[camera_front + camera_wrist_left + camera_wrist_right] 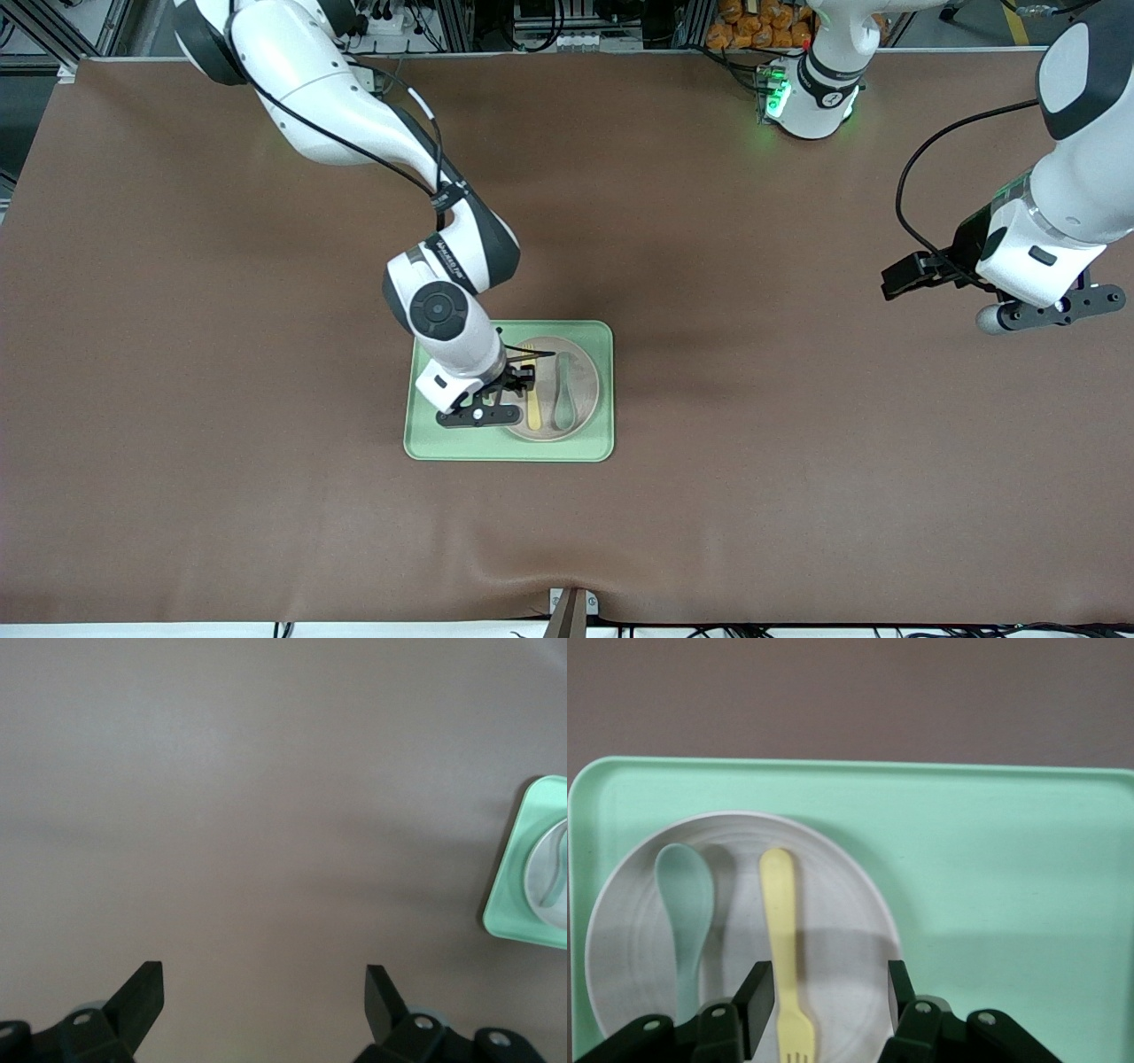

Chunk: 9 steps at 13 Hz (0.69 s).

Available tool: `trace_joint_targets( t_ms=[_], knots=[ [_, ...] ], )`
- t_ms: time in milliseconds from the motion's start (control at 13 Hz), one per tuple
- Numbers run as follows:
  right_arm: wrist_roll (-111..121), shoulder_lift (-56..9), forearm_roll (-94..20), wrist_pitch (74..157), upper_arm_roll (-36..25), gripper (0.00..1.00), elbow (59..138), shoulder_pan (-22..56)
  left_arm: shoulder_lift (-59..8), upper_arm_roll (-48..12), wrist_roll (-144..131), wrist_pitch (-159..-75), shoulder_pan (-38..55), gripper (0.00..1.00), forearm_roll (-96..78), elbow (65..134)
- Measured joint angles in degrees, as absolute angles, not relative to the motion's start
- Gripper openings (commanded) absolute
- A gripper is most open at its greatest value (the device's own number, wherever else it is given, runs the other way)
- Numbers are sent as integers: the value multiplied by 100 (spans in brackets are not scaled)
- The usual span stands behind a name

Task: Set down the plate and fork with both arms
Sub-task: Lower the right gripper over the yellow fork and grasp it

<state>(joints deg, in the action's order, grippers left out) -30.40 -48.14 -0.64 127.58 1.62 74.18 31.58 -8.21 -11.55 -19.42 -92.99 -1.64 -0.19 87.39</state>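
The worktop (221,372) is covered in a matt brown sheet, smooth apart from soft ripples along its near edge. The light-green tray (992,868) looks like smooth plastic with a satin sheen, and the plate (842,930) has a dull, faintly ringed face. The pale-yellow fork (784,939) and green spoon (685,904) look like matt plastic; both arms have glossy white shells.

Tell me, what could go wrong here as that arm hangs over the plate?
The right gripper has its jaws open astride the fork, which lies flat on the plate. Closing there, it might scrape the plate or skid the fork away. The spoon lies close beside the fork and could get nudged. The left gripper waits open over bare table, so no clash looks likely.
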Motion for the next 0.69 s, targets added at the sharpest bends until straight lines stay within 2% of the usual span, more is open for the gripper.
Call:
trace_joint_targets(
  t_ms=[308, 385, 692],
  knots=[
    [-3284, -5074, 173, 12758, 137, 50, 7264, 3442, -763, -1153, -1815, -9289, -247, 100, 124, 8648],
    [-3323, -5107, 249, 12758, 137, 43, 7262, 3480, -754, -1153, -1793, -9287, -266, 100, 124, 8601],
    [-3340, -5188, 323, 12755, 134, 42, 7261, 3530, -751, -1153, -1691, -9220, -273, 100, 124, 8558]
  ],
)
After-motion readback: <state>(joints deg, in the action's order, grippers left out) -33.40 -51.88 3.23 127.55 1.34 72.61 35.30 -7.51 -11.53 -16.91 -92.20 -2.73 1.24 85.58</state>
